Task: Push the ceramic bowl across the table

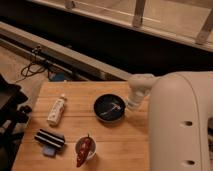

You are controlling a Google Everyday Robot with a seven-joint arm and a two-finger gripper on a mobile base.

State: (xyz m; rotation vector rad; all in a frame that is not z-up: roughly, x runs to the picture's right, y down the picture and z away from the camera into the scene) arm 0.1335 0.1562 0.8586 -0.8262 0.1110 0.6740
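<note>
The ceramic bowl (109,107), round, glossy and dark with pale streaks inside, sits on the light-brown wooden table (120,145), right of centre. My gripper (131,104) is at the end of the white arm (139,86), low against the bowl's right rim. The arm's big white body fills the right side of the view and hides the table's right part.
A white bottle (56,110) lies left of the bowl. A black striped object on a blue piece (49,139) is at the front left. A small cup with a red chili pepper (84,148) stands in front of the bowl. Cables (34,64) lie on the floor behind.
</note>
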